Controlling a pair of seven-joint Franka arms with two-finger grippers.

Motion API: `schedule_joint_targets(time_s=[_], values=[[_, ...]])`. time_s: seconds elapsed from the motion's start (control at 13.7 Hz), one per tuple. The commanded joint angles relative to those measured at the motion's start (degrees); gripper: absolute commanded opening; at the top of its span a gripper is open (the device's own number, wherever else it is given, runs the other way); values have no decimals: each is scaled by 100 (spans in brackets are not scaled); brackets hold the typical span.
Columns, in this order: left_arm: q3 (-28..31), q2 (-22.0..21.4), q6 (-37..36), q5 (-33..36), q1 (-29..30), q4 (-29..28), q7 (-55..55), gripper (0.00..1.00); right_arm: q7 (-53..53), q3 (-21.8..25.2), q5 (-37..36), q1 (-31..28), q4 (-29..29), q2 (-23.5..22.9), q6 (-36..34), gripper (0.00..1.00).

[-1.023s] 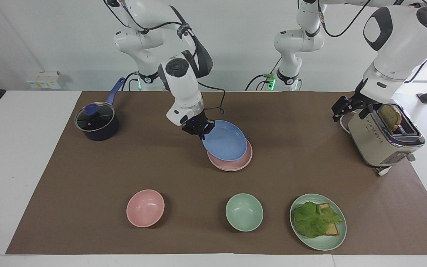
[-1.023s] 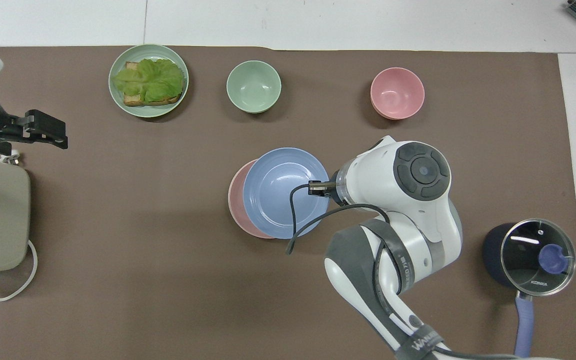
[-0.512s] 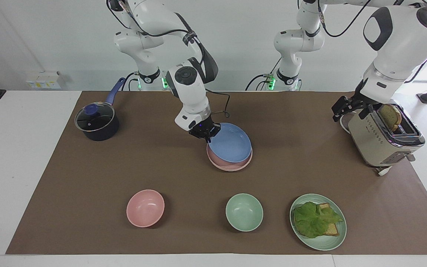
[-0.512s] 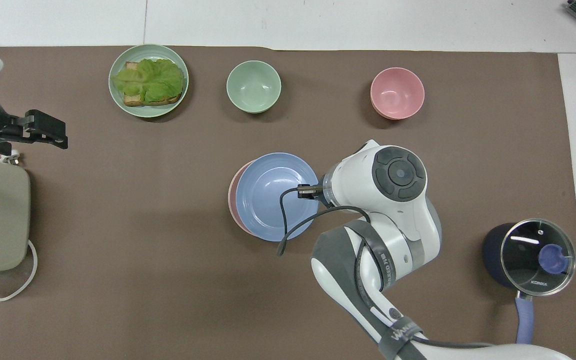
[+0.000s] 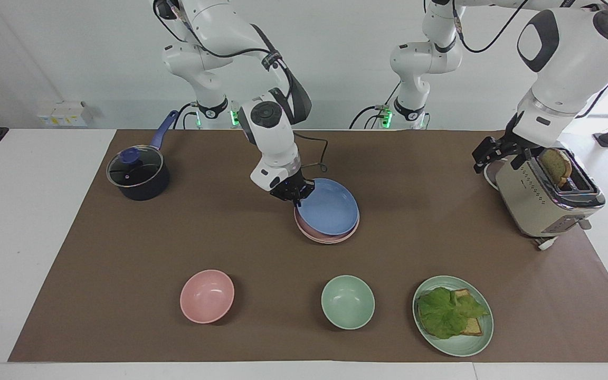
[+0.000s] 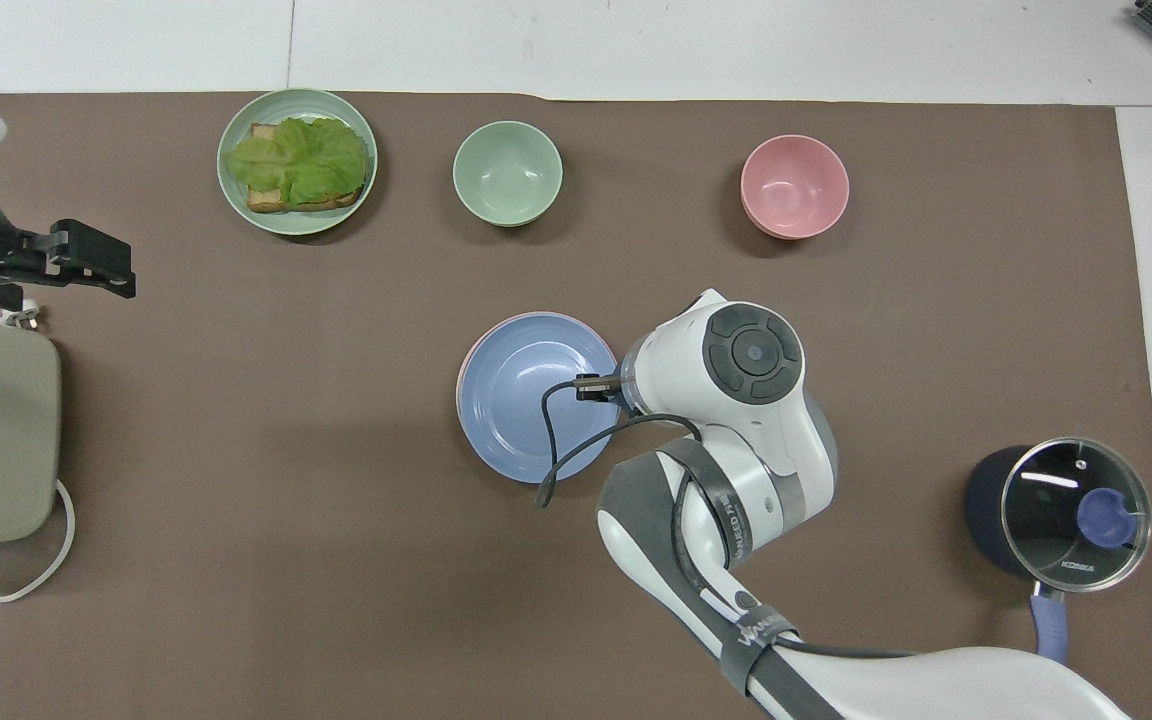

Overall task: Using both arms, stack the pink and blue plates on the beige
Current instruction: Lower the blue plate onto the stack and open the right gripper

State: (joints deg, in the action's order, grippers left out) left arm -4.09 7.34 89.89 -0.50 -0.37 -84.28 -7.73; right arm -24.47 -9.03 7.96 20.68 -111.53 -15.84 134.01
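Observation:
The blue plate (image 5: 330, 208) (image 6: 526, 395) lies on the pink plate (image 5: 330, 237) (image 6: 466, 365) in the middle of the brown mat. Only a thin pink rim shows around it. My right gripper (image 5: 296, 192) is shut on the blue plate's rim at the edge nearer the pot. That edge looks slightly higher than the rest. In the overhead view the right wrist hides this gripper. The beige plate is hidden. My left gripper (image 5: 486, 153) (image 6: 101, 262) waits open and empty, up beside the toaster.
The toaster (image 5: 547, 198) holds a bread slice at the left arm's end. A lidded dark pot (image 5: 138, 177) stands at the right arm's end. Farther from the robots sit a pink bowl (image 5: 207, 295), a green bowl (image 5: 347, 302) and a green plate (image 5: 475, 343) with lettuce and toast.
The right gripper carried the blue plate sideways and down. The plate was tilted and offset above the pink plate and now lies centred on it. The left arm has not moved.

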Motion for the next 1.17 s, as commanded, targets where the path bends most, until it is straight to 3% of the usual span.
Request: schedule_joint_targets(time_s=[0.0,0.15,0.22,0.37,0.44,0.73,1.1], values=[[-39,-66,-112,33,64,-1,17,100,189,-46,109,-125,61,-77,117,0],[-39,-66,-104,33,64,-1,17,100,180,-37,118,-126,78,-103,169,0],[-39,-66,-112,33,64,-1,17,100,162,-46,126,-126,70,-112,230,18],[-39,-66,-112,33,64,-1,17,100,110,-46,126,-117,70,-104,240,91],[-39,-66,-112,33,64,-1,17,100,101,-46,126,-99,70,-104,249,100],[-39,-66,-112,33,64,-1,17,100,4,24,-136,-72,122,10,214,100],[-39,-66,-112,33,64,-1,17,100,57,33,-882,-731,140,651,-286,100]])
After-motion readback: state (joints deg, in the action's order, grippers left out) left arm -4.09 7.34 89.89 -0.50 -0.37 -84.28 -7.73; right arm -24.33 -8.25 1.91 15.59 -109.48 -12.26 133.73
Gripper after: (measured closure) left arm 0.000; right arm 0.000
